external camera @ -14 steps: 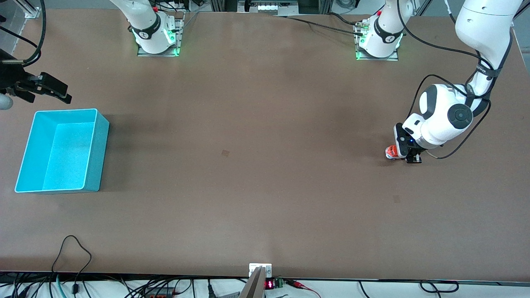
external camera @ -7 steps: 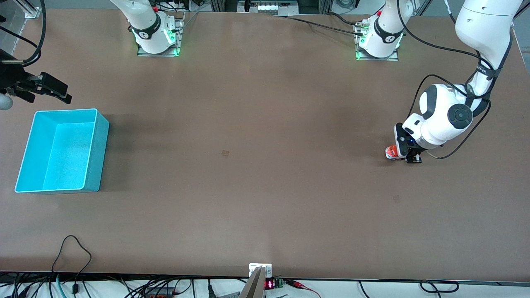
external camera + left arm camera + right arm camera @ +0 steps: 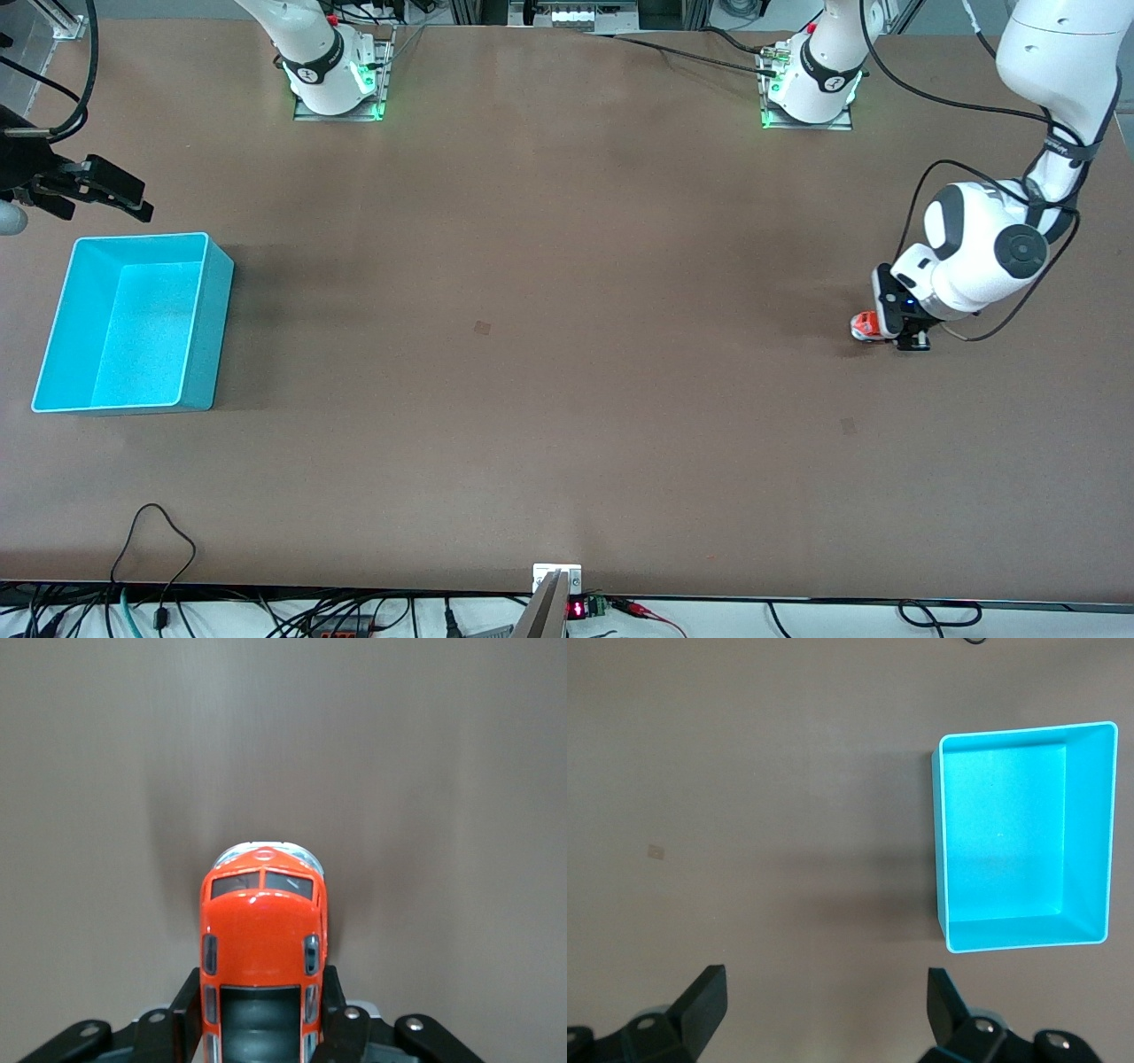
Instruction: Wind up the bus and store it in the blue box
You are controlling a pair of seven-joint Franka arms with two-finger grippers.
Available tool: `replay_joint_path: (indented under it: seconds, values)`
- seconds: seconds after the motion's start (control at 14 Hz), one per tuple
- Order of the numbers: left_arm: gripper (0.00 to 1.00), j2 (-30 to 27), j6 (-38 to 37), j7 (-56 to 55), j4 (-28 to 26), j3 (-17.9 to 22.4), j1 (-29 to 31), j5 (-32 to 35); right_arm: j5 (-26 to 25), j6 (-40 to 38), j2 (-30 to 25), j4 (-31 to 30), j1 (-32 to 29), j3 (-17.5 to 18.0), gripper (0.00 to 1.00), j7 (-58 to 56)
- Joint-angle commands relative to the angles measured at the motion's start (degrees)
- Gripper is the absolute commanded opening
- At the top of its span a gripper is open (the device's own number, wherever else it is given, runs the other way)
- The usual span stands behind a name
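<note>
Bus (image 3: pixel 263 943) on worktop (image 3: pixel 567 354) at left arm's end, clamped in left claw (image 3: pixel 890 334). Blue box (image 3: pixel 205 319) empty at right arm's end, well apart. Right claw (image 3: pixel 97 190) spread wide, waiting beside box. Judgement: winding stage; storing not yet done.

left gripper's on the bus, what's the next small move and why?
Probably keep dragging the bus along the table toward the left arm's end to wind it. The left gripper is shut on its sides, the bus sits low on the table, and the blue box lies at the right arm's end.
</note>
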Motion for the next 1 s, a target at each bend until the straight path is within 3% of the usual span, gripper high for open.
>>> replay_joint_path:
  seconds: [0.0,0.43,0.79,0.86,0.93]
  values:
    - [0.32,7.1,0.7,8.9,4.8,0.6,4.3,1.7,0.0,-0.1,-0.7,-0.4,-0.1,0.1,1.0,0.9]
    - [0.3,7.3,0.7,11.5,5.7,0.6,10.8,1.6,0.1,0.0,-0.7,-0.4,0.1,0.2,1.0,1.0]
    - [0.29,7.5,0.7,10.5,5.7,0.6,11.7,1.5,0.1,-0.1,-0.7,-0.5,-0.2,0.1,1.0,1.0]
    - [0.33,7.4,0.6,10.5,5.7,0.6,11.7,1.6,0.1,-0.1,-0.6,-0.5,-0.1,0.1,1.0,1.0]
    - [0.68,6.7,-0.2,11.0,5.7,0.6,11.7,1.6,0.1,-0.2,-0.7,-0.5,-0.1,0.1,1.0,1.0]
